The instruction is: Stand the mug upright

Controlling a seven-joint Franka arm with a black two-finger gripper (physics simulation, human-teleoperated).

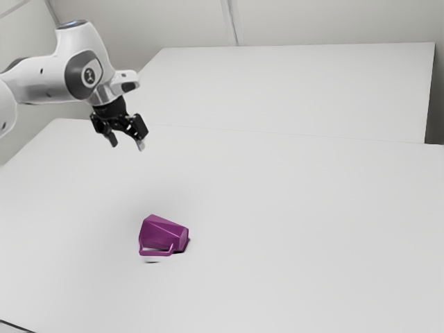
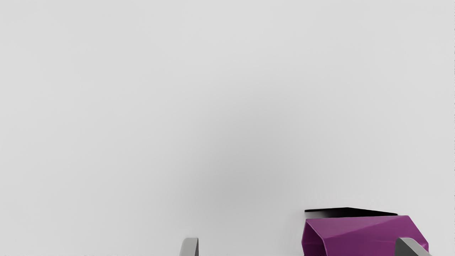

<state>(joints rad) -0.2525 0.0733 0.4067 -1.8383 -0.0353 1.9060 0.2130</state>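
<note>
The gripper (image 1: pixel 127 144) is high above the table at the exterior view's upper left, its fingers spread apart with nothing between them. Below it and further toward the exterior view's right, the purple mug (image 1: pixel 164 234) lies on its side, its handle toward the exterior view's bottom. In the wrist view the two fingertips of the gripper (image 2: pixel 296 247) stand wide apart, and the mug (image 2: pixel 359 233) appears beyond them, partly behind one fingertip, with its open mouth facing the other finger's side. Part of the mug is cut off by the picture's edge.
The white table (image 1: pixel 298 229) extends around the mug. Behind it stands a raised white surface (image 1: pixel 298 90), with a light wall further back. A dark thin line (image 1: pixel 15 326) crosses the exterior view's bottom left corner.
</note>
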